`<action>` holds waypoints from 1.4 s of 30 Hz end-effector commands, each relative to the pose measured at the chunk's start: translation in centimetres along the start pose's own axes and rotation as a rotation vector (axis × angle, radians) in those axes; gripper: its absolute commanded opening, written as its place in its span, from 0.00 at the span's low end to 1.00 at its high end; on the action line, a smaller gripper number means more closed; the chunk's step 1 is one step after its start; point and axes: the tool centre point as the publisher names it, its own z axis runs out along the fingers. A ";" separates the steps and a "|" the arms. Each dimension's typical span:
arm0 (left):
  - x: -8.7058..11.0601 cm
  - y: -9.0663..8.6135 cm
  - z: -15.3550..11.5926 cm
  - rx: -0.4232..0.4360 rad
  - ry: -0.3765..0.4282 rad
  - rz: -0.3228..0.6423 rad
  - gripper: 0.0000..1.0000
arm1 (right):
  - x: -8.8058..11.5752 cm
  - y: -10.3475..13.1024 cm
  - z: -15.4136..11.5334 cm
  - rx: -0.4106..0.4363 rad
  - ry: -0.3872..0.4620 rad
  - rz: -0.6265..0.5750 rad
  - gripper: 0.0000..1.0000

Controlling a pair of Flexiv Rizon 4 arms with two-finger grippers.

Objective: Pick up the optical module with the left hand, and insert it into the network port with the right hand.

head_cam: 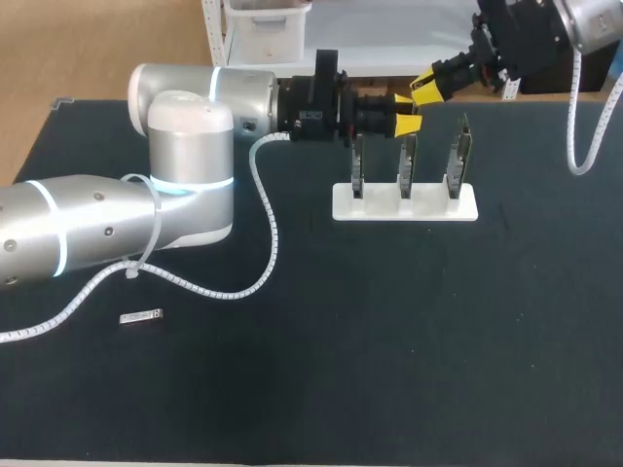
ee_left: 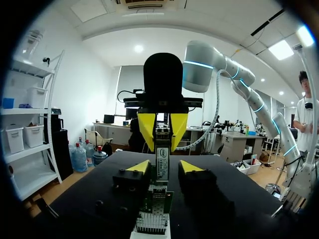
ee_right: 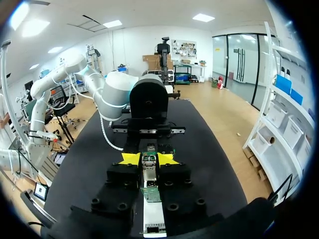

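Observation:
The optical module [ee_left: 161,162], a slim metal bar with a printed label, hangs in the air between my two grippers, above the white stand [head_cam: 405,205]. My right gripper [ee_right: 148,158] is shut on the module [ee_right: 148,162], its yellow tips pressing both sides. Opposite it, my left gripper [ee_left: 164,167] is open, with a gap between each yellow tip and the module. In the head view the left gripper [head_cam: 406,112] and right gripper [head_cam: 425,89] meet tip to tip over the stand. Under both grippers stands a green port board [ee_left: 157,201].
The white stand carries three upright port boards [head_cam: 455,161] in a row at the table's middle back. A second small module [head_cam: 142,317] lies on the dark mat at the front left. My left arm's thick links [head_cam: 185,165] and its white cable cover the left side.

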 end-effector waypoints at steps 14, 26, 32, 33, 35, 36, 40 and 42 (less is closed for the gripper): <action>-0.2 -0.1 -0.3 0.013 0.070 0.029 1.00 | 0.1 -0.1 0.1 -0.005 -0.003 0.000 0.00; 0.0 0.2 -1.9 -0.005 0.237 0.070 1.00 | 0.2 -0.3 0.0 0.005 -0.009 0.006 0.00; 0.5 0.0 -2.1 -0.011 0.343 0.092 1.00 | 0.2 -0.5 -0.1 0.006 -0.012 0.006 0.00; 0.5 0.0 -2.2 -0.008 0.351 0.090 1.00 | 0.2 -0.5 0.0 0.005 -0.012 0.007 0.00; 0.7 0.0 -2.3 -0.005 0.372 0.088 1.00 | 0.2 -0.6 0.0 0.003 -0.011 0.005 0.00; 0.8 0.0 -2.3 -0.004 0.379 0.084 1.00 | 0.2 -0.6 0.0 0.003 -0.011 0.005 0.00; 1.4 0.2 -2.6 -0.025 0.441 0.060 1.00 | 0.2 -0.7 0.0 0.003 -0.011 0.006 0.00; 1.6 0.2 -2.7 -0.028 0.454 0.052 1.00 | 0.2 -0.7 0.0 0.002 -0.012 0.006 0.00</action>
